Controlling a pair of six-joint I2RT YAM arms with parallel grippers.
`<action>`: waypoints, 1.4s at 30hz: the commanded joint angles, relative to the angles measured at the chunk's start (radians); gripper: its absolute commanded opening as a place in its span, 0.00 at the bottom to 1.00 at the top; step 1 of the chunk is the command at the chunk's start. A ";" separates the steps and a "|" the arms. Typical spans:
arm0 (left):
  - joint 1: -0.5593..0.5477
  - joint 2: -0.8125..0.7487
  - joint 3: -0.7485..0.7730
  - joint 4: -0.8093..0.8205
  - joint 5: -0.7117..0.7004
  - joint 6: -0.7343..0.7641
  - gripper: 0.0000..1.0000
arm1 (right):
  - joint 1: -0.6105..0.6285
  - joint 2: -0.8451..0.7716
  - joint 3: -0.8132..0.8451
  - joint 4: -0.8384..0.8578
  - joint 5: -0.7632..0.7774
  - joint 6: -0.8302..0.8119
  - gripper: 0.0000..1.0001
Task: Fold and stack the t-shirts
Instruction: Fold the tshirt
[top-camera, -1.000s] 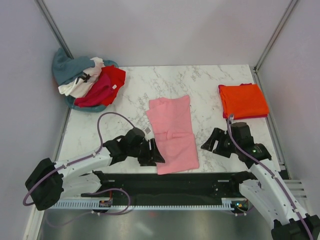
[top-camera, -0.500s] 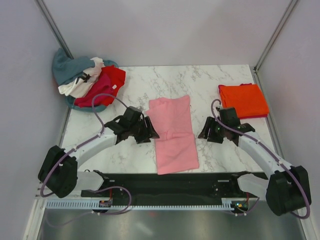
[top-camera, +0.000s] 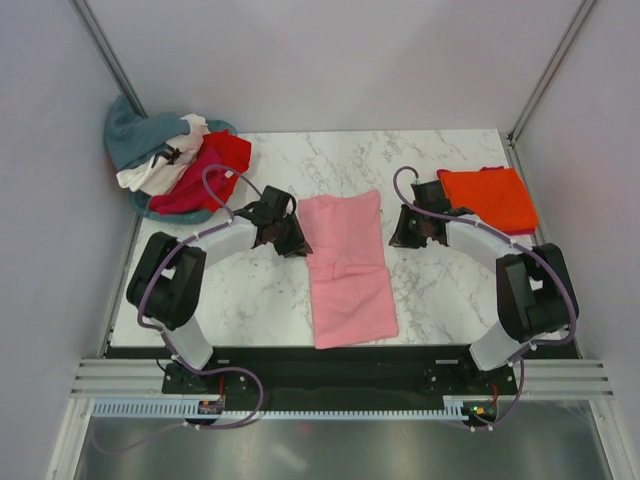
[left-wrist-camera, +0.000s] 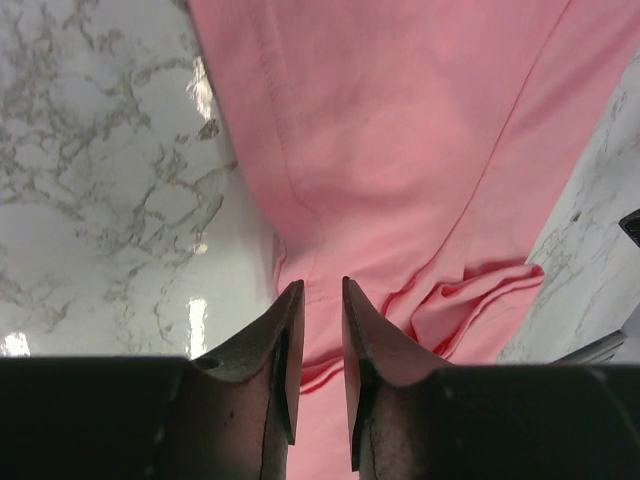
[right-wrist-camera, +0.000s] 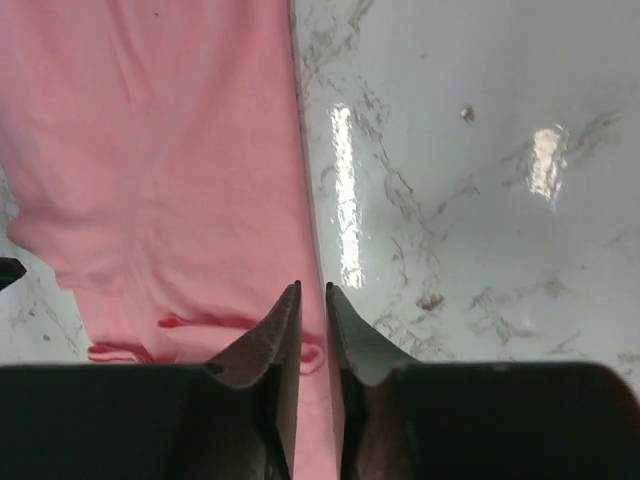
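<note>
Left end effector (left-wrist-camera: 320, 290): my fingers are almost together with a thin slit, sitting on the left edge of the pink t-shirt (top-camera: 345, 265). Cloth shows in the slit, can't tell if it's clamped. Right end effector (right-wrist-camera: 312, 288): same thin slit, right on the shirt's right edge, grip unclear. Only my wrist views show that. Only the top view gives the layout: pink shirt flat mid-counter (top-camera: 250, 290), folded orange t-shirt (top-camera: 487, 200) far right, unfolded pile of shirts (top-camera: 175, 165) at the far-left corner
</note>
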 joint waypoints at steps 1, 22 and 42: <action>0.020 0.041 0.070 0.035 -0.025 0.045 0.28 | 0.031 0.078 0.093 0.070 -0.018 -0.009 0.20; 0.059 0.283 0.292 0.036 -0.002 0.080 0.02 | 0.085 0.391 0.343 0.073 0.023 -0.002 0.00; 0.164 0.250 0.404 -0.011 0.118 0.077 0.11 | 0.086 0.357 0.403 0.069 0.003 -0.003 0.40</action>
